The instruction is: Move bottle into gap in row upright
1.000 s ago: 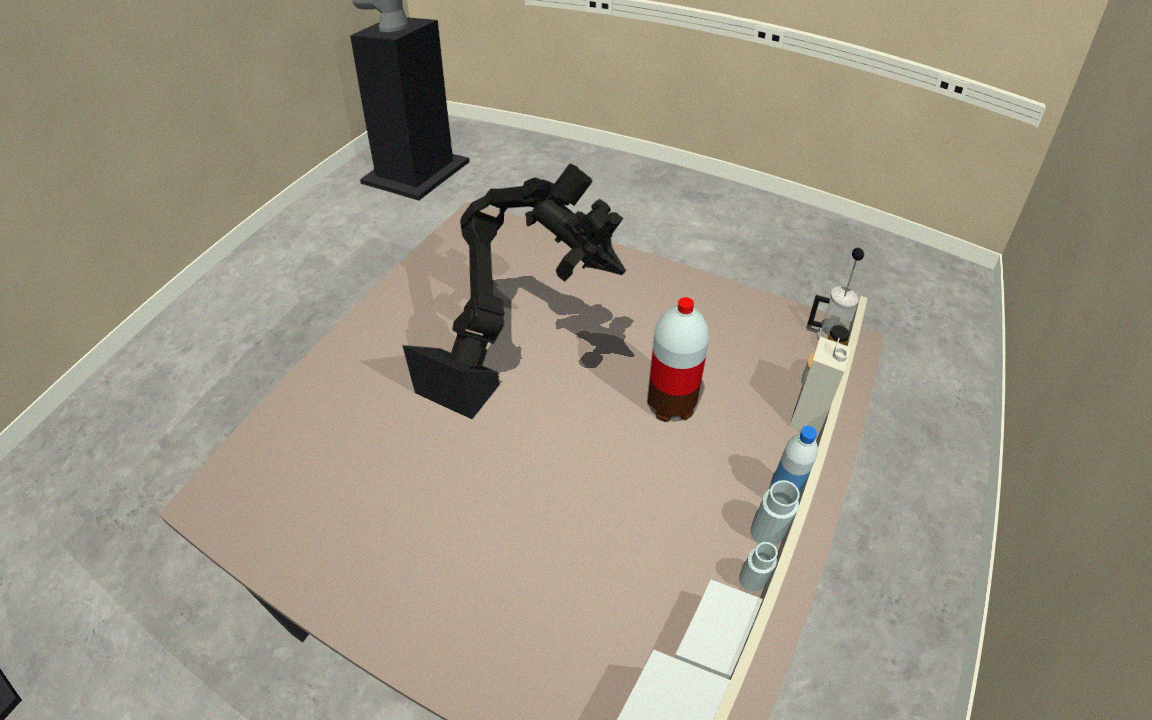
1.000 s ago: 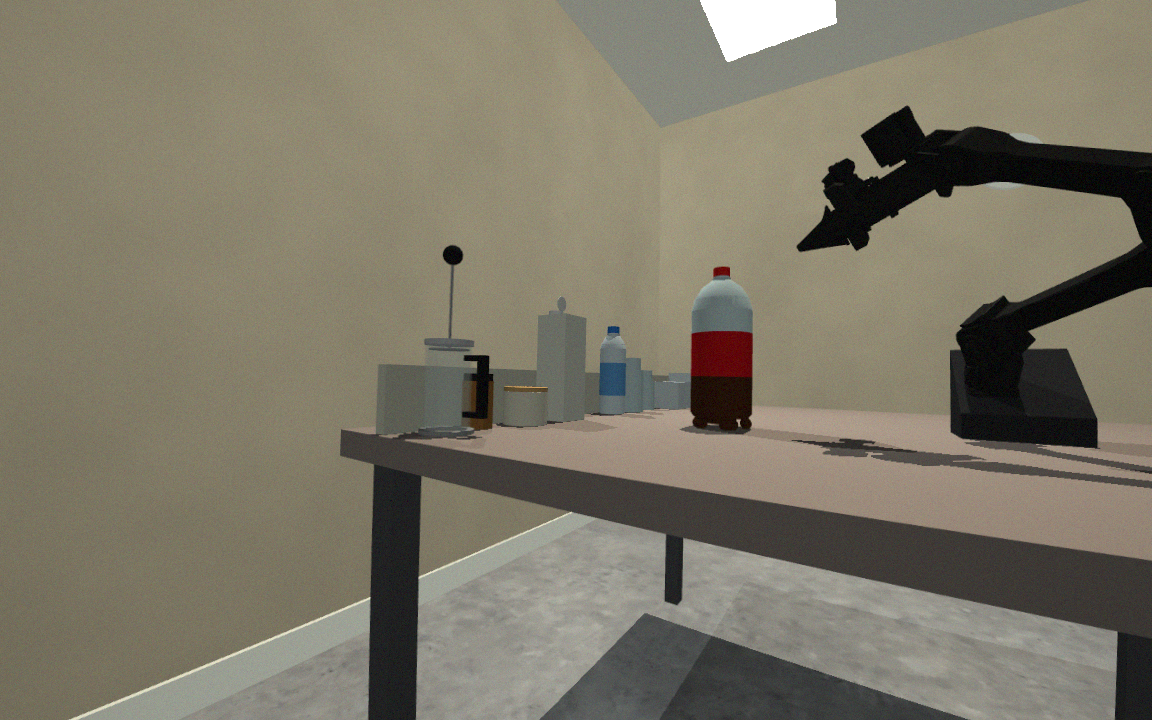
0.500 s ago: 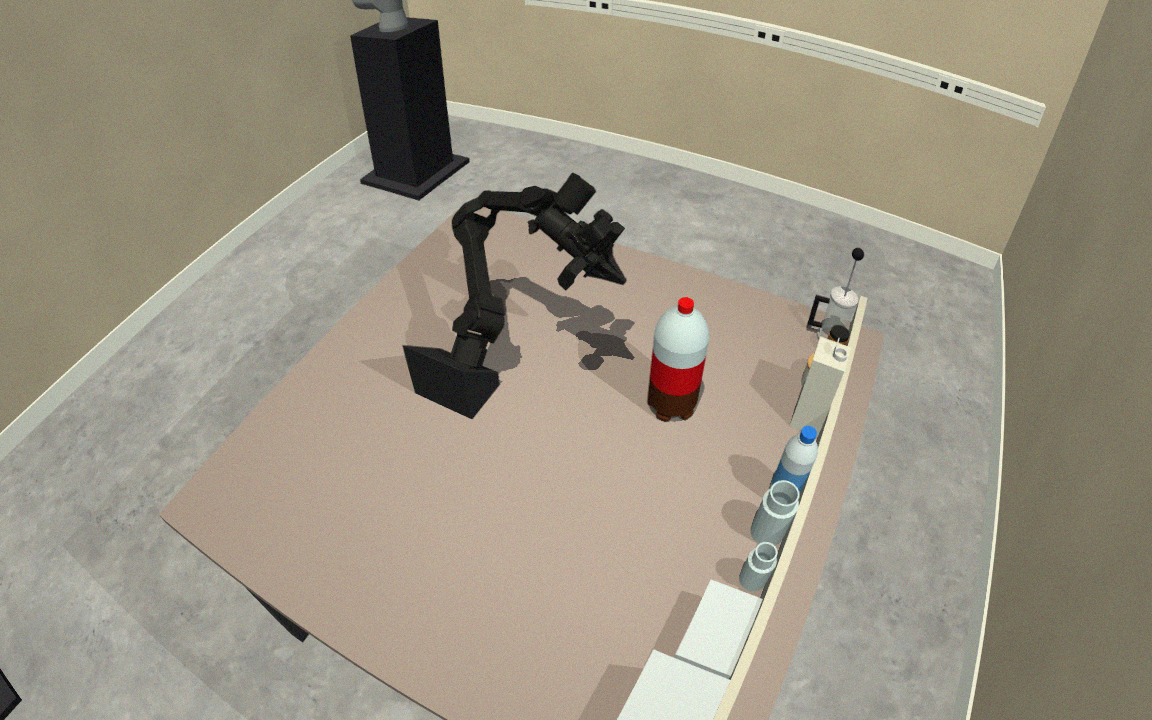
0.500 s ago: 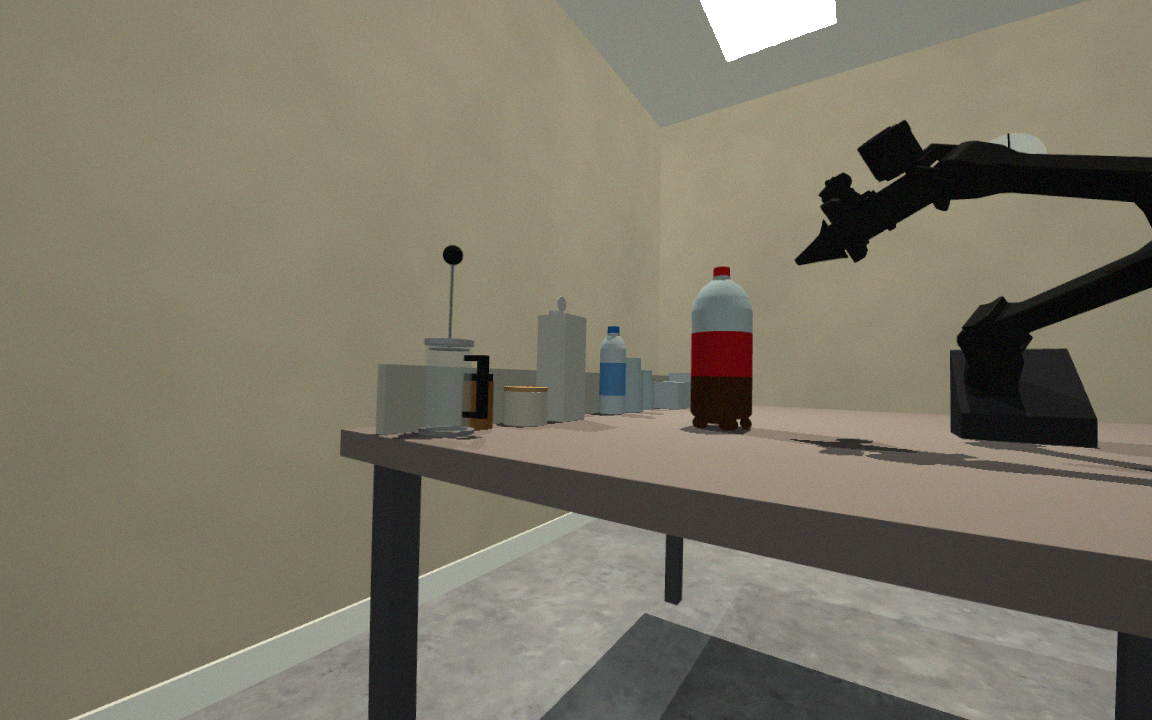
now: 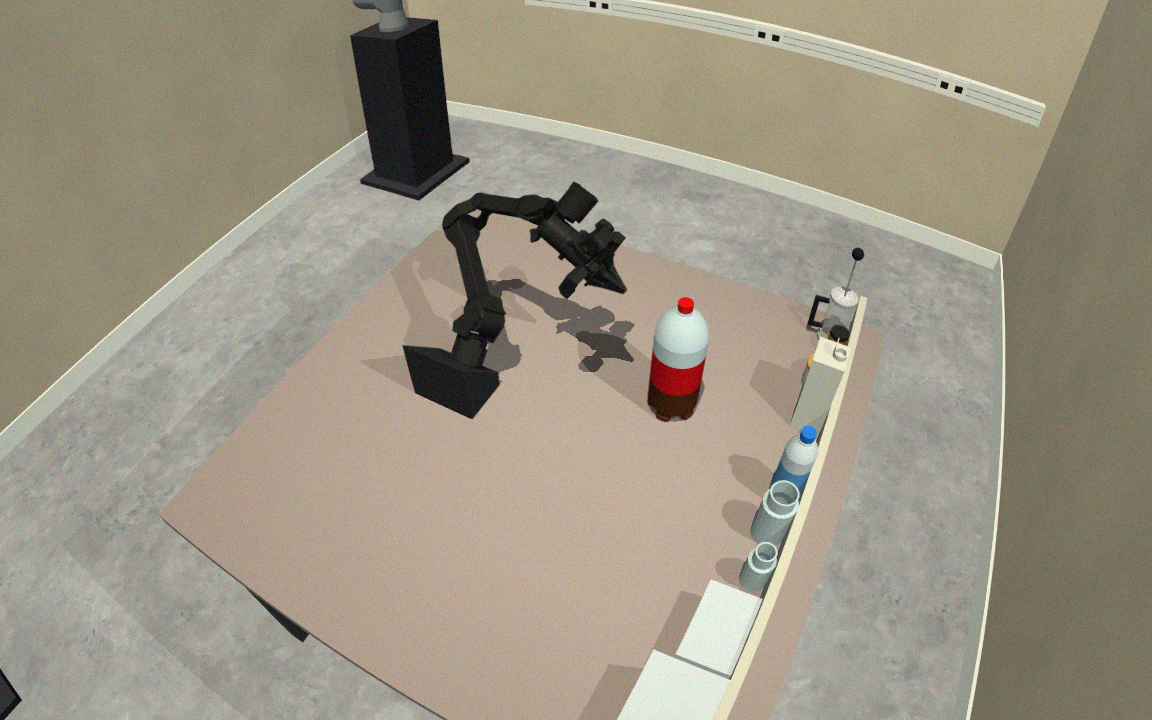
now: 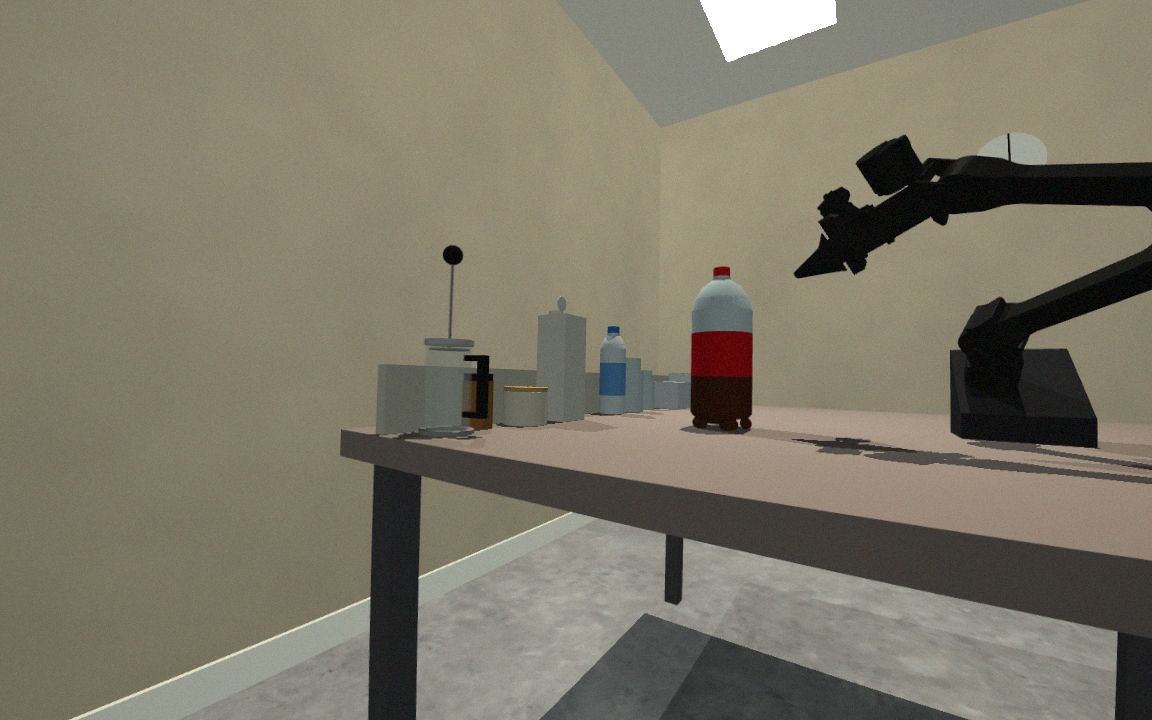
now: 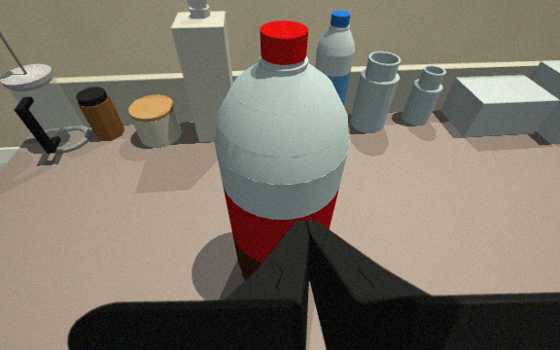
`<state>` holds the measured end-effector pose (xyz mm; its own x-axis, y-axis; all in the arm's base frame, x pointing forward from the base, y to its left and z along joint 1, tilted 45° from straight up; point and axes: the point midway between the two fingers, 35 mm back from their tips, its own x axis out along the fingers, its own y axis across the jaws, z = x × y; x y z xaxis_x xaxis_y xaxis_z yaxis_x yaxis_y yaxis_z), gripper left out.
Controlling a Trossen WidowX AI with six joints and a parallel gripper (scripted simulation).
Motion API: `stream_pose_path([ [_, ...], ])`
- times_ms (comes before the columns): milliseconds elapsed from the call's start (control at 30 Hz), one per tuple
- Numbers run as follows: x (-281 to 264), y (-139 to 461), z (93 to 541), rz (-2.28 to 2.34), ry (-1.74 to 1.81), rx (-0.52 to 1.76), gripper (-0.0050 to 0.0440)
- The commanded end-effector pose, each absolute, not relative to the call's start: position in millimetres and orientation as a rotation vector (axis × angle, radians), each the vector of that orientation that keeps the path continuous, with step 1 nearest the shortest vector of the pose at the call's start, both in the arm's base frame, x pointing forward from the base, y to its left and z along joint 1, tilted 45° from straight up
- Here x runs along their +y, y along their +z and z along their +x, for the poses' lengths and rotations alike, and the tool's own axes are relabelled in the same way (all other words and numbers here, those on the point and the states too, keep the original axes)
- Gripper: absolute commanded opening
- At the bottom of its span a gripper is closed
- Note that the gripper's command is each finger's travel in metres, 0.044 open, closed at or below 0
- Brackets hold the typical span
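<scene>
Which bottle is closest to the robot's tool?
The big soda bottle with the red cap. It stands alone out on the table right before the shut tool; the small blue-capped bottle stays back in the row.

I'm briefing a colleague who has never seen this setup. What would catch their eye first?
The big soda bottle with a red cap and label, standing upright alone mid-table, well short of the row. Behind it the black gripper hangs shut in the air, holding nothing. Along the table's far edge runs the row, with a gap between the tall white carton and the blue-capped water bottle.
</scene>
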<state>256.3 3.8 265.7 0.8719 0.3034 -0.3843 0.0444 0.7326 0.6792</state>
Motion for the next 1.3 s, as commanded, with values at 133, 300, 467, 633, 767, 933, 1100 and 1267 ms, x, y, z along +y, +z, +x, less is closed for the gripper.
stream_pose_path([
  [133, 10.5, 259.9, 256.3, 0.744, 0.143, 0.497, -0.005],
  [300, 16.4, 254.3, 256.1, 0.743, 0.143, 0.496, -0.005],
  [467, 22.3, 248.6, 255.7, 0.742, 0.143, 0.494, -0.005],
  [633, 25.8, 245.3, 255.3, 0.742, 0.143, 0.493, -0.005],
  [767, 30.5, 240.8, 254.7, 0.742, 0.144, 0.49, -0.005],
  [933, 36.4, 235.3, 253.8, 0.744, 0.145, 0.485, -0.005],
  [1100, 41.1, 230.8, 252.8, 0.746, 0.146, 0.481, -0.005],
  [1267, 45.8, 226.4, 251.7, 0.748, 0.148, 0.476, -0.005],
])
